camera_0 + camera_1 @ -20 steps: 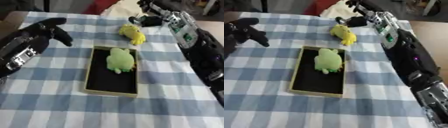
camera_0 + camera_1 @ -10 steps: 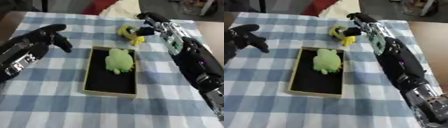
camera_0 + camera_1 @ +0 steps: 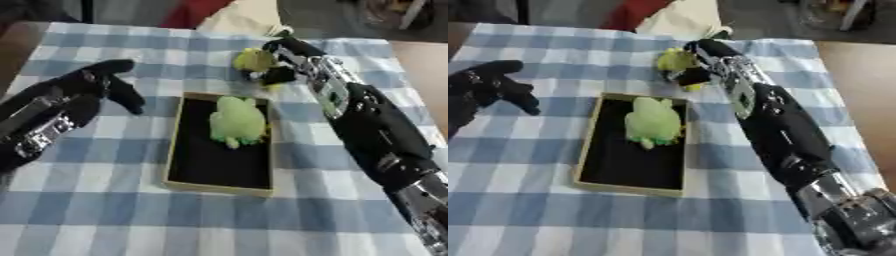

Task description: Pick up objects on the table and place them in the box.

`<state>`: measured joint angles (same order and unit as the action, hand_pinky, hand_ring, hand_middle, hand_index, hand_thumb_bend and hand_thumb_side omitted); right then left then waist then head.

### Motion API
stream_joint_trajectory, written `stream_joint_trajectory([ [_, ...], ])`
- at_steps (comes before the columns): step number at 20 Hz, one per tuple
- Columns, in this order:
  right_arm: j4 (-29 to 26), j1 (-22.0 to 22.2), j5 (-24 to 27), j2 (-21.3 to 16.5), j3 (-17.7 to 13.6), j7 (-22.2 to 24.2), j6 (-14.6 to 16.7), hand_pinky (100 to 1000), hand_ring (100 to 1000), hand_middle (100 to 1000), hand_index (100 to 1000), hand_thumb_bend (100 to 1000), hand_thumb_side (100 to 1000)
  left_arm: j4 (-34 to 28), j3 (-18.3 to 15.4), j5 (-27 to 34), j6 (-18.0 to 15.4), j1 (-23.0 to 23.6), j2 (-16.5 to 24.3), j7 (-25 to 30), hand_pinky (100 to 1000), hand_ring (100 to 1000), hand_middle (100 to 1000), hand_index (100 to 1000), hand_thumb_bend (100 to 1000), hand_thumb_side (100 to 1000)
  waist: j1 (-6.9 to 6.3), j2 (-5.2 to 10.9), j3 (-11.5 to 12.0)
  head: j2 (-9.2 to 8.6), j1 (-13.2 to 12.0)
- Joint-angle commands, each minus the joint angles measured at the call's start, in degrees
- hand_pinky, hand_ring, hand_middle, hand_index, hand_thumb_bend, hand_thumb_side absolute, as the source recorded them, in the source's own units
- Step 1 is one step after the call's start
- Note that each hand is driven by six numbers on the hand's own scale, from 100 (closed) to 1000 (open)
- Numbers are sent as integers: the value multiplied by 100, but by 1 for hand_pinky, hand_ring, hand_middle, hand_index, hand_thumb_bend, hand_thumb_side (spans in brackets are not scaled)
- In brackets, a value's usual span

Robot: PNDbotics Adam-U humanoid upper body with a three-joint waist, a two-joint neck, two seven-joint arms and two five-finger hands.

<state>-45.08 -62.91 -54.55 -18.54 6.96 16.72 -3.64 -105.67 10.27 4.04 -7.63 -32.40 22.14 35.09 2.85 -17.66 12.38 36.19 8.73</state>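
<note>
A shallow box (image 3: pixel 214 187) with a black inside lies mid-table, and a green plush toy (image 3: pixel 236 121) rests in its far half. Just beyond the box's far right corner sits a yellow plush toy (image 3: pixel 250 60). My right hand (image 3: pixel 293 54) reaches in from the right and curls round it, fingers over the top and thumb under its near side. The toy looks to rest on the cloth. My left hand (image 3: pixel 94 82) hovers open to the left of the box, fingers relaxed and pointing towards it, holding nothing.
A blue and white checked cloth (image 3: pixel 105 215) covers the table. A white cloth bundle (image 3: pixel 245 20) and something red (image 3: pixel 192 9) lie at the far edge. My right forearm (image 3: pixel 376 135) stretches along the box's right side.
My right hand has come down from above the yellow toy and curled round it. My left hand has stayed left of the box, shifting only slightly.
</note>
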Motion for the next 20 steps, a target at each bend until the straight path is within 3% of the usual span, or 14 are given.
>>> stream_joint_trajectory([
  [1,1,-65,-152,-43,-35,-38,-24,834,806,832,906,300,647,-53,-9,-16,0,-49,10,24,975,710,691,994,108,941,-39,96,7,-58,25],
  [5,-39,-37,-281,-41,-62,-389,-5,811,744,696,765,207,577,-43,7,-33,5,-34,-2,45,975,709,691,995,109,947,-41,87,9,-63,33],
  [6,-61,-30,-308,-49,-70,-539,-1,803,721,630,715,189,553,-42,7,-35,4,-32,-1,46,975,709,691,995,108,948,-41,86,8,-64,32],
  [11,-239,-20,-333,-127,-88,-1461,-37,767,627,466,556,107,465,-25,4,-47,7,-1,5,41,976,708,690,995,110,952,-39,92,-14,-72,26],
  [15,-523,-30,-132,-265,-27,-2031,-57,757,609,446,538,100,447,-21,-31,-53,4,37,25,18,976,708,690,995,108,947,-31,112,-63,-71,3],
  [20,-954,-14,231,-451,129,-2113,-58,757,608,445,537,100,440,-29,-83,-58,1,79,56,-37,976,708,690,995,108,945,-23,134,-123,-83,-17],
])
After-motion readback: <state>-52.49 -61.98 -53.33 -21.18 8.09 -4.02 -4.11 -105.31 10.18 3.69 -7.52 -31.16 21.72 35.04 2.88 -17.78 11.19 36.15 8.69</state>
